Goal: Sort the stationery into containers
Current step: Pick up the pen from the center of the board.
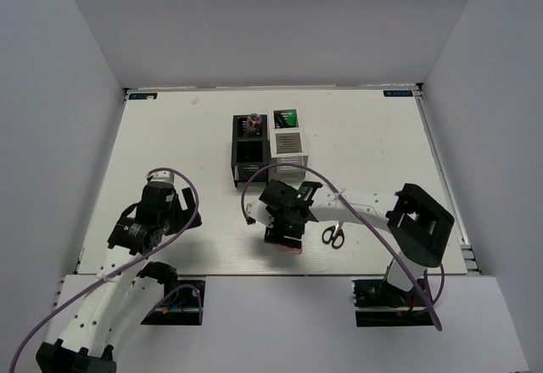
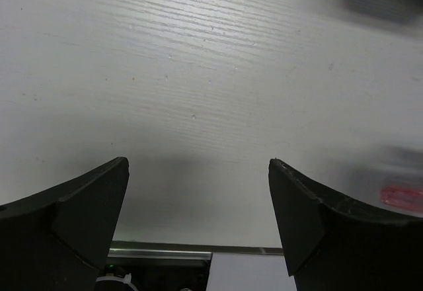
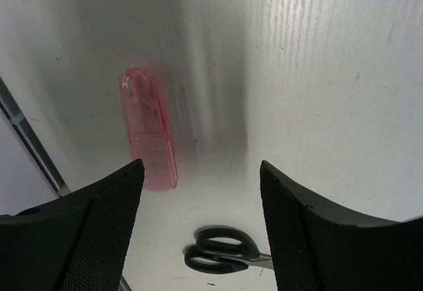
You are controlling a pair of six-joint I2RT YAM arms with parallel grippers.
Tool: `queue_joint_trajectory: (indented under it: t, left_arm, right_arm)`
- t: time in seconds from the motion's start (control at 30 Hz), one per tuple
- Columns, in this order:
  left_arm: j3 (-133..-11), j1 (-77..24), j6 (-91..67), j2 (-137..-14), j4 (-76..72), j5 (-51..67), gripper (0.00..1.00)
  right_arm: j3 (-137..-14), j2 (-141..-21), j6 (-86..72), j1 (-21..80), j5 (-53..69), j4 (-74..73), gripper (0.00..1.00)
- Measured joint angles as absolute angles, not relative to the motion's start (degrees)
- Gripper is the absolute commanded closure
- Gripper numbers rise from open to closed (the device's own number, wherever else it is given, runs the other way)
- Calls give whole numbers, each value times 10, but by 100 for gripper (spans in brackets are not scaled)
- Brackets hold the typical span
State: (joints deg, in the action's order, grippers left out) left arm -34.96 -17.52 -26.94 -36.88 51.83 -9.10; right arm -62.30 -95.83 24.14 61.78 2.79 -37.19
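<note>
A pink stubby tube (image 3: 149,129) lies flat on the table, just beyond the left finger of my right gripper (image 3: 201,172). That gripper is open, with nothing between its fingers. Black-handled scissors (image 3: 228,251) lie below the gap between the fingers. From above, the right gripper (image 1: 284,233) hovers over the tube (image 1: 287,250) near the front edge, with the scissors (image 1: 333,236) to its right. The black organiser (image 1: 249,148) and the white organiser (image 1: 288,140) stand side by side at mid-table. My left gripper (image 2: 198,172) is open over bare table.
The black organiser holds an orange-pink item (image 1: 254,123) in its back compartment, and the white one holds a green item (image 1: 289,119). The table's front rail (image 2: 158,250) runs just below the left fingers. White walls enclose the table.
</note>
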Motion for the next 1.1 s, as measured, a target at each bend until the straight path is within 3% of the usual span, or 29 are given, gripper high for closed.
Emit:
queue_joint_trajectory:
  t: [0.3,0.37,0.5,0.67,0.97,1.1]
  left_arm:
    - [-338,-121,-260,-330,531,-37,2]
    - [-333,-121,-260,-328,532,-33,2]
    - [-331,-121,-260,-326,536,-31,2]
    - [-331,-121,-260,-317,537,-31,2]
    - [-331,-121,-260,-310,541,-29,2]
    - [-331,-121,-260,-310,541,-29,2]
  right_arm:
    - [-591,-974,213,669,-22,-343,27]
    - [-594,-982,209,675,-31,-340,32]
    - [-597,-988,203,684,-29,-340,69]
    - [-612,-1001,204,685,-15,-355,99]
    - [-650,-1002,265,677,34,-436,100]
    - [-782,-997,290,662,25,-448,100]
